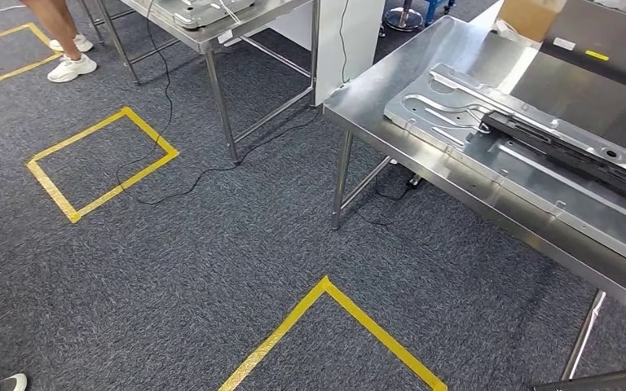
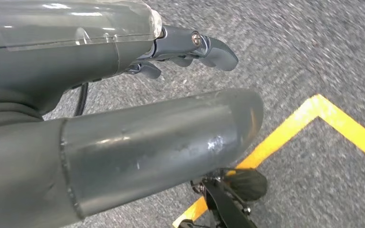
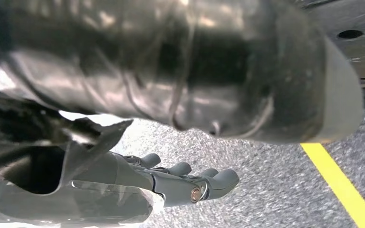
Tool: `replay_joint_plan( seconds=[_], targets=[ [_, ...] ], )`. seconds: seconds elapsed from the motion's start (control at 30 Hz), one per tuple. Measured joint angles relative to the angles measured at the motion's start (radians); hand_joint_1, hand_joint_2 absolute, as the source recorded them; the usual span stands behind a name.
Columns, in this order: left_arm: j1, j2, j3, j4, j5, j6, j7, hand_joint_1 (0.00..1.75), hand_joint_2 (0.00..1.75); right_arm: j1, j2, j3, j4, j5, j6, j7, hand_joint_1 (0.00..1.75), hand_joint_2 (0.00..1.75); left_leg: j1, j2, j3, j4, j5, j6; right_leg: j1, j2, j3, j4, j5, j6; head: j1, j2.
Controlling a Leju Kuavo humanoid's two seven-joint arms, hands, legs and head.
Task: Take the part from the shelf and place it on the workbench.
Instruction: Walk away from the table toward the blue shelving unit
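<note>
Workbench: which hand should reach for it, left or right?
Right, likely. The workbench stands on the robot's right side, nearer the right hand. The left hand hangs open over carpet.

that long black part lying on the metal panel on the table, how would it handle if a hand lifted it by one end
The black part looks like rigid metal, so it probably stays stiff. Being long and narrow, it would likely tilt if lifted by one end. It lies on a smooth stamped panel, so a push may slide it.
</note>
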Motion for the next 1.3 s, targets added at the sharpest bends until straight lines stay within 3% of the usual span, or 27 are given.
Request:
replay_joint_plan(
  seconds=[0.03, 0.1, 0.17, 0.23, 0.3, 0.37, 0.43, 0.47, 0.5, 0.57, 0.63, 0.67, 0.73, 0.8, 0.83, 0.9, 0.93, 0.97, 1.0, 1.03, 1.1, 1.13, 1.2, 1.27, 1.3],
  targets=[
    [0.0, 0.0, 0.0, 0.0, -0.001, 0.0, 0.0, 0.0, 0.0, 0.0, 0.0, -0.002, 0.0, 0.0, 0.0, 0.002, 0.0, 0.0, -0.003, -0.013, 0.001, 0.001, 0.0, 0.0, 0.004, 0.014, 0.031, -0.069, 0.043, -0.01, 0.0, 0.0],
    [-0.003, -0.004, 0.0, 0.005, -0.003, -0.001, 0.0, 0.0, 0.0, 0.0, -0.001, -0.008, 0.0, -0.003, -0.002, 0.009, 0.0, 0.0, -0.006, -0.036, -0.002, 0.005, 0.001, -0.002, 0.008, 0.072, 0.085, -0.194, 0.098, -0.03, 0.0, 0.0],
    [-0.005, -0.007, 0.0, 0.009, -0.005, -0.002, -0.001, 0.0, 0.0, 0.0, -0.001, -0.013, 0.001, -0.007, -0.005, 0.014, 0.0, 0.0, -0.001, -0.057, -0.011, 0.008, 0.004, -0.011, 0.013, 0.103, 0.099, -0.237, 0.106, -0.038, 0.0, 0.0],
    [-0.004, -0.007, -0.001, 0.009, -0.007, -0.002, -0.002, 0.0, 0.0, -0.001, 0.0, -0.014, 0.001, -0.012, -0.006, 0.017, 0.0, 0.0, 0.004, -0.075, -0.019, 0.008, 0.008, -0.023, 0.013, 0.076, 0.103, -0.25, 0.113, -0.039, 0.0, 0.0],
    [-0.002, -0.008, -0.001, 0.009, -0.01, -0.002, -0.004, 0.0, 0.0, 0.001, 0.0, -0.014, 0.001, -0.016, -0.006, 0.021, 0.0, 0.0, 0.002, -0.038, -0.035, 0.041, -0.016, -0.034, 0.006, 0.046, 0.112, -0.267, 0.122, -0.046, -0.001, 0.0],
    [-0.005, -0.009, -0.001, 0.008, -0.011, -0.003, -0.006, 0.0, 0.0, 0.003, 0.002, -0.014, 0.001, -0.019, -0.006, 0.024, 0.0, 0.0, 0.003, 0.021, -0.085, 0.148, -0.082, -0.046, 0.005, 0.013, 0.115, -0.275, 0.125, -0.051, -0.001, 0.0],
    [-0.007, -0.009, -0.001, 0.008, -0.011, -0.003, -0.007, 0.0, 0.0, 0.004, 0.002, -0.014, 0.002, -0.021, -0.006, 0.026, 0.0, 0.0, 0.011, 0.04, -0.139, 0.265, -0.133, -0.058, 0.006, -0.021, 0.114, -0.274, 0.123, -0.05, -0.001, 0.0],
    [-0.006, -0.008, -0.001, 0.008, -0.011, -0.003, -0.007, 0.0, 0.0, 0.004, 0.002, -0.014, 0.002, -0.022, -0.006, 0.026, 0.0, 0.0, 0.015, 0.043, -0.144, 0.282, -0.133, -0.063, 0.005, -0.036, 0.114, -0.273, 0.121, -0.048, -0.001, 0.0],
    [-0.005, -0.008, -0.001, 0.008, -0.011, -0.003, -0.007, 0.0, 0.0, 0.004, 0.002, -0.014, 0.002, -0.022, -0.006, 0.026, 0.0, 0.0, 0.019, 0.047, -0.127, 0.258, -0.113, -0.067, 0.004, -0.05, 0.115, -0.272, 0.119, -0.045, -0.001, 0.0],
    [-0.003, -0.006, -0.001, 0.008, -0.011, -0.003, -0.008, 0.0, 0.0, 0.003, 0.002, -0.014, 0.002, -0.023, -0.005, 0.026, 0.0, 0.0, 0.022, 0.075, -0.047, 0.119, -0.054, -0.07, 0.002, -0.075, 0.119, -0.268, 0.113, -0.036, -0.001, 0.0],
    [-0.006, -0.006, -0.002, 0.008, -0.012, -0.002, -0.01, 0.0, 0.0, 0.003, 0.002, -0.013, 0.002, -0.023, -0.005, 0.026, 0.0, 0.0, 0.018, 0.101, 0.012, 0.014, -0.022, -0.062, 0.003, -0.093, 0.123, -0.262, 0.105, -0.023, -0.001, 0.0],
    [-0.006, -0.006, -0.002, 0.008, -0.012, -0.002, -0.011, 0.0, 0.0, 0.001, 0.002, -0.013, 0.002, -0.023, -0.005, 0.026, 0.0, 0.0, 0.014, 0.104, 0.017, -0.001, -0.022, -0.055, 0.005, -0.1, 0.125, -0.261, 0.103, -0.017, -0.001, 0.0],
    [-0.004, -0.006, -0.002, 0.008, -0.013, -0.001, -0.011, 0.0, 0.0, -0.002, 0.002, -0.013, 0.001, -0.023, -0.005, 0.026, 0.0, 0.0, 0.012, 0.086, 0.015, -0.002, -0.019, -0.04, 0.005, -0.111, 0.13, -0.262, 0.1, -0.005, -0.001, 0.0],
    [-0.003, -0.005, -0.002, 0.008, -0.013, 0.0, -0.011, 0.0, 0.0, -0.003, 0.002, -0.012, 0.001, -0.023, -0.004, 0.026, 0.0, 0.0, 0.014, 0.07, 0.017, -0.009, -0.013, -0.025, 0.0, -0.083, 0.123, -0.235, 0.075, 0.005, -0.001, 0.0],
    [-0.004, -0.005, -0.003, 0.008, -0.013, 0.0, -0.011, 0.0, 0.0, -0.003, 0.002, -0.012, 0.001, -0.023, -0.003, 0.026, 0.0, 0.0, 0.015, 0.062, 0.018, -0.013, -0.009, -0.018, -0.002, -0.058, 0.105, -0.194, 0.047, 0.007, -0.001, 0.0],
    [-0.007, -0.005, -0.004, 0.008, -0.014, 0.0, -0.011, 0.0, 0.0, -0.002, 0.002, -0.012, 0.001, -0.024, -0.001, 0.025, 0.0, 0.0, 0.012, 0.045, 0.014, -0.013, -0.005, -0.01, -0.002, -0.015, 0.04, -0.058, -0.025, 0.008, -0.001, 0.0],
    [-0.008, -0.005, -0.004, 0.008, -0.014, 0.0, -0.01, 0.0, 0.0, -0.002, 0.002, -0.012, 0.001, -0.024, 0.0, 0.025, 0.0, 0.0, 0.009, 0.034, 0.013, -0.013, -0.005, -0.008, -0.002, -0.008, 0.007, 0.006, -0.048, 0.007, -0.001, 0.0],
    [-0.008, -0.005, -0.004, 0.008, -0.014, 0.0, -0.009, 0.0, 0.0, -0.002, 0.002, -0.011, 0.001, -0.024, 0.0, 0.025, 0.0, 0.0, 0.006, 0.022, 0.013, -0.013, -0.005, -0.007, -0.001, -0.005, -0.015, 0.043, -0.051, 0.005, -0.001, 0.0],
    [-0.007, -0.005, -0.005, 0.008, -0.014, 0.0, -0.007, 0.0, 0.0, -0.001, 0.002, -0.01, 0.001, -0.024, 0.0, 0.025, 0.0, 0.0, 0.004, 0.009, 0.014, -0.012, -0.005, -0.007, -0.001, -0.003, -0.019, 0.041, -0.033, 0.002, -0.001, 0.0],
    [-0.007, -0.005, -0.005, 0.008, -0.014, 0.0, -0.005, 0.0, 0.0, -0.001, 0.002, -0.009, 0.001, -0.024, 0.0, 0.025, 0.0, 0.0, 0.002, -0.005, 0.017, -0.012, -0.006, -0.007, 0.0, 0.002, -0.006, 0.004, 0.003, -0.002, -0.001, 0.0],
    [-0.008, -0.006, -0.006, 0.008, -0.015, 0.0, -0.001, 0.0, 0.0, -0.001, 0.002, -0.006, 0.001, -0.025, 0.0, 0.026, 0.0, 0.0, -0.002, -0.03, 0.02, -0.009, -0.008, -0.008, 0.001, 0.04, 0.047, -0.13, 0.084, -0.013, -0.001, 0.0],
    [-0.009, -0.006, -0.007, 0.008, -0.015, 0.0, 0.0, 0.0, 0.0, -0.001, 0.002, -0.004, 0.001, -0.026, 0.0, 0.026, 0.0, 0.0, -0.003, -0.042, 0.018, -0.006, -0.009, -0.011, 0.001, 0.061, 0.069, -0.185, 0.107, -0.017, -0.001, 0.0],
    [-0.01, -0.006, -0.008, 0.008, -0.015, 0.0, 0.001, 0.0, 0.0, -0.002, 0.002, -0.002, 0.001, -0.028, 0.0, 0.026, 0.0, 0.0, -0.002, -0.064, 0.01, -0.001, -0.009, -0.021, 0.004, 0.082, 0.085, -0.232, 0.116, -0.022, -0.001, 0.0],
    [-0.007, -0.005, -0.008, 0.008, -0.014, 0.0, 0.001, 0.0, 0.0, -0.003, 0.002, 0.002, 0.001, -0.031, 0.001, 0.027, 0.0, 0.0, 0.002, -0.075, 0.002, 0.001, -0.009, -0.033, 0.003, 0.061, 0.09, -0.244, 0.119, -0.03, -0.001, 0.0],
    [-0.005, -0.004, -0.008, 0.007, -0.014, -0.001, 0.001, 0.0, 0.0, -0.002, 0.002, 0.005, 0.001, -0.031, 0.002, 0.028, 0.0, 0.0, 0.002, -0.06, -0.004, 0.013, -0.018, -0.038, 0.002, 0.048, 0.095, -0.25, 0.121, -0.036, -0.002, 0.0]
  ],
)
